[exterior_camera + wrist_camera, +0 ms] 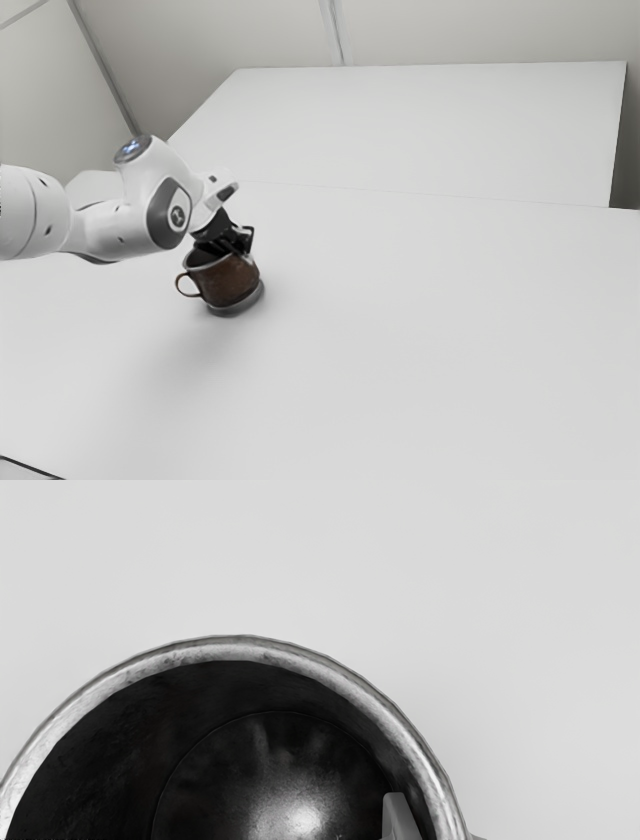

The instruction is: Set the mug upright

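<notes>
And the gripper has 2 fingers pinched across the wall of the mug, mouth up, at the table! Likely stiff, perhaps slick; the rim offers a fair hold.

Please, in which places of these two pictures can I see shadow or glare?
Exterior view: a soft, blurry shadow on the pale table around and below the mug; wrist view: a bright glare spot on its dark inner bottom, shine along the rim.
</notes>
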Controlling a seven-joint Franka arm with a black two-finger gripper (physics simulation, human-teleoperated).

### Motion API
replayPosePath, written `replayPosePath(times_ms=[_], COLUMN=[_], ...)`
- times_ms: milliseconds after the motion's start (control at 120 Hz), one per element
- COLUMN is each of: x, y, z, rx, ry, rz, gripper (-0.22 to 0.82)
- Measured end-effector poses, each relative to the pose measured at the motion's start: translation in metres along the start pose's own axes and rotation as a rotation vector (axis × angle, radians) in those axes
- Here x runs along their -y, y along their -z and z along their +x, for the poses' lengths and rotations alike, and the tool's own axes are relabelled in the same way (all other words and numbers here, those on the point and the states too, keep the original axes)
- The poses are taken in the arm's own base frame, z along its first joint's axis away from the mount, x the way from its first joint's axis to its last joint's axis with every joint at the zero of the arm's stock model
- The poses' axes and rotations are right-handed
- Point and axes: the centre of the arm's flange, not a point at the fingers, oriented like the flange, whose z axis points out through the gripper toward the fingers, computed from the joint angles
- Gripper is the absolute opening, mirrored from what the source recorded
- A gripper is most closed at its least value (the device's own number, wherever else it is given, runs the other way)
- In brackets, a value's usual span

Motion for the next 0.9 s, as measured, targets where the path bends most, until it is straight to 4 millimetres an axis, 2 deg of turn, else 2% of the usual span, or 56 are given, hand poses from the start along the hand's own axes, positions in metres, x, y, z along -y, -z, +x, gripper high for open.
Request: replayPosePath(times_ms=[108,258,375,475,592,750,850,900], x=[-0.008,-0.007,-0.014,-0.018,-0.018,-0.02,-0.026,-0.028], y=[-0.012,-0.022,-0.019,-0.001,0.022,0.045,0.077,0.086], z=[-0.003,-0.005,-0.005,-0.002,0.001,0.008,0.03,0.035], rx=[0.013,0.022,0.022,0.005,-0.009,-0.021,-0.044,-0.027], ry=[0.018,0.057,0.05,0.033,0.021,-0.025,-0.069,-0.079], rz=[-0.003,0.0,-0.001,0.004,0.012,0.044,0.069,0.079], gripper=[-0.18,-0.19,0.07,0.27,0.41,0.51,0.55,0.56])
